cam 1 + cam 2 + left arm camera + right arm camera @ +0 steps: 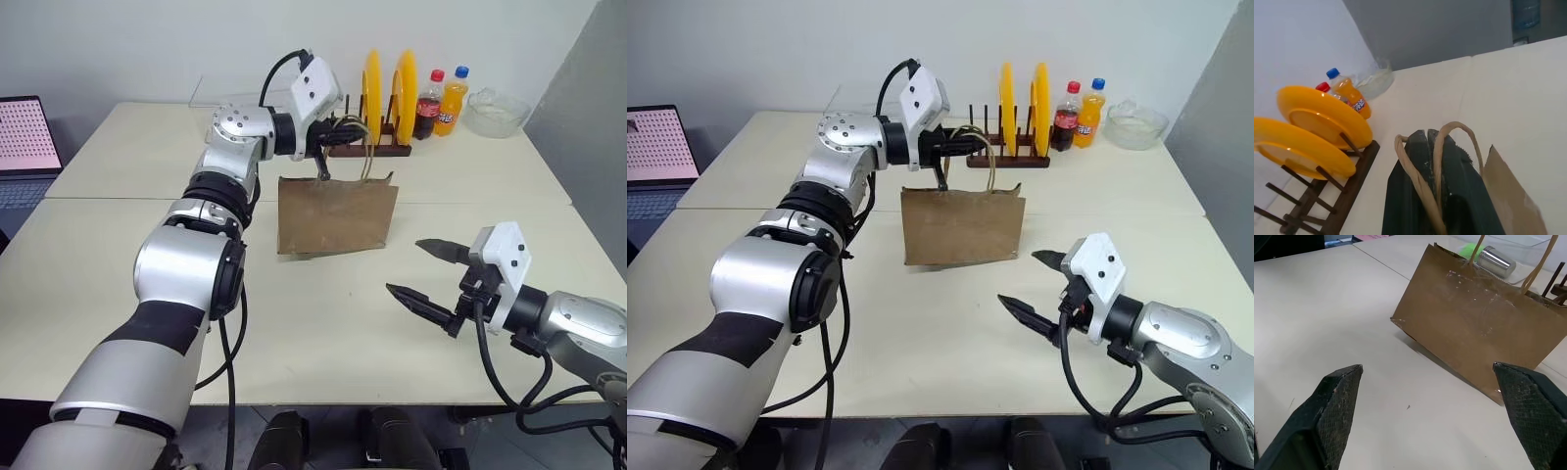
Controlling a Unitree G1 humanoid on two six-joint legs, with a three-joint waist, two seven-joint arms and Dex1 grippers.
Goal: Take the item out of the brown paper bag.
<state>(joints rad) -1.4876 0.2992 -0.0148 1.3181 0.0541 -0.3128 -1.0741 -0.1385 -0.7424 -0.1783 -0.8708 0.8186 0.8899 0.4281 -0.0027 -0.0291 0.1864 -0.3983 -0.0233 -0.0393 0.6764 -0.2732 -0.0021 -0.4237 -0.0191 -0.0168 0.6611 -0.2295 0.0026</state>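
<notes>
Creased brown kraft paper bag (338, 213) stands upright mid-table, contents hidden, small white bottle not visible. My left claw (323, 147) is clamped on its thin looped tan handles (1422, 183) above the bag. My right claw (425, 273) hangs spread wide, empty, near the bag's front.

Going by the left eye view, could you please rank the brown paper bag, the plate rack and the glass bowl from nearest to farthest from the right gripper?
From the right gripper:
1. Brown paper bag, standing mid-table, ahead and to its left.
2. Plate rack with yellow plates, behind the bag.
3. Glass bowl, at the table's far right corner.
</notes>
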